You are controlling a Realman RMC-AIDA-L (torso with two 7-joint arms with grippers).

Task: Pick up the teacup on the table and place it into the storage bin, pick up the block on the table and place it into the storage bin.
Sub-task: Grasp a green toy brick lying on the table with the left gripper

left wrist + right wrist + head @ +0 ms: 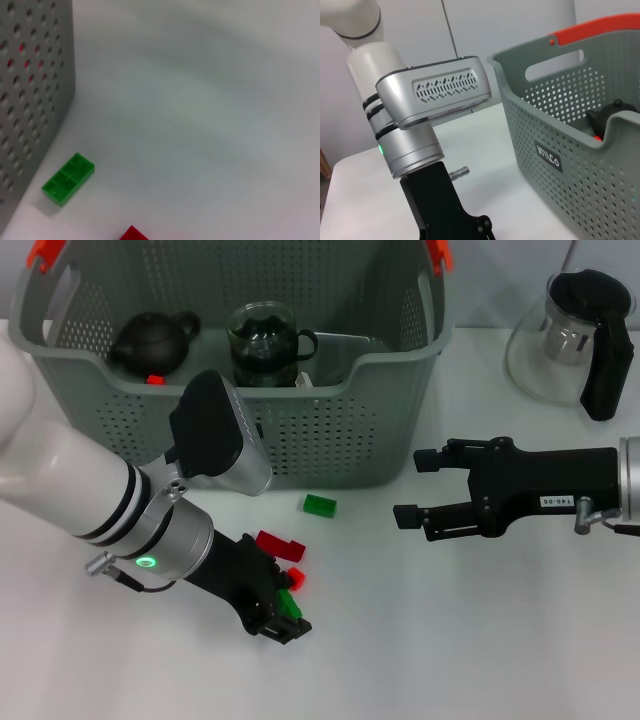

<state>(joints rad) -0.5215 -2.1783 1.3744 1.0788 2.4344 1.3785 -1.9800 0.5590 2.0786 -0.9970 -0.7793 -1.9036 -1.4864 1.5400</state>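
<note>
Left gripper [283, 617]: low on the bench [480, 640], jaws closed around a green block [290, 604].
Right gripper [413, 487]: jaws wide open, holding nothing.
Storage bin [330, 445]: holds the glass teacup [264, 343].

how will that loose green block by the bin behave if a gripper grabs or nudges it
The green block looks like rigid, studded plastic, so it should hold its shape. It seems small and light, so a nudge would probably slide it across the smooth table. Lying flat, it is unlikely to roll.

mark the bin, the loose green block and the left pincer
bin [330, 445], head view, on its perforated front wall.
green block [320, 505], head view, on its top face.
left pincer [283, 615], head view, between its fingertips, down at the red and green blocks.
</note>
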